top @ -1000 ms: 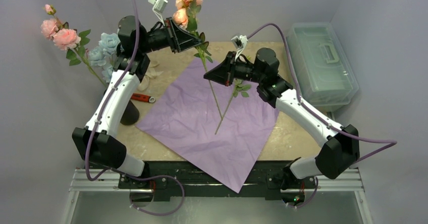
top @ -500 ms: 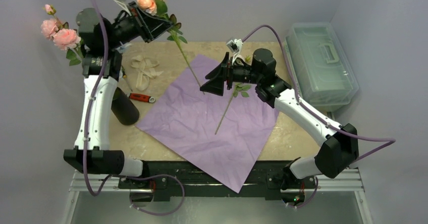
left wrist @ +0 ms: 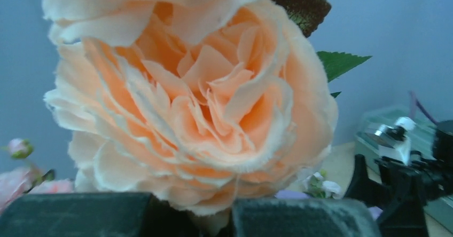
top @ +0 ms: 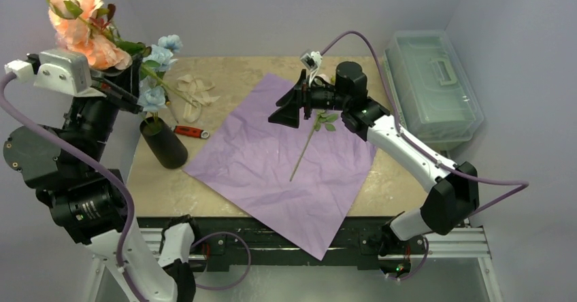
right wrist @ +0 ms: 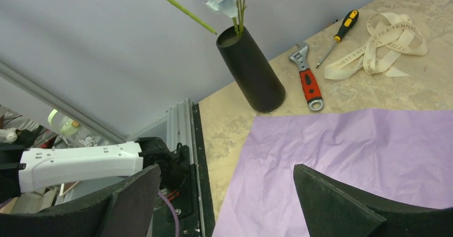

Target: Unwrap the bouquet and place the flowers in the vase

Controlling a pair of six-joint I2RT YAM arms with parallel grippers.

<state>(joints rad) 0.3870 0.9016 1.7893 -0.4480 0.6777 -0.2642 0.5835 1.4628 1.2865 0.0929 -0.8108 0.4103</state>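
Note:
My left gripper [left wrist: 213,218] is shut on the stem just under a big peach rose [left wrist: 192,93], held high at the far left [top: 81,16]. The rose's green stem [right wrist: 176,5] slants down, and its tip hangs to the right of the dark vase [top: 163,142]. Pale blue flowers [top: 153,94] stand in the vase [right wrist: 251,71]. The lilac paper [top: 272,173] lies spread flat, with one leafy stem [top: 303,149] on it. Over the paper's far corner my right gripper [right wrist: 225,167] hangs open, holding nothing. A pink bud [left wrist: 18,147] shows low in the left wrist view.
A cream ribbon [top: 194,91], a screwdriver [right wrist: 342,26] and a red-handled wrench [right wrist: 309,82] lie beside the vase. A clear lidded box [top: 432,84] stands at the right. My raised left arm [top: 75,193] fills the near left.
My right gripper has opened and let go of the peach rose's stem. The left arm has swung the rose up and left, until its stem is near the vase.

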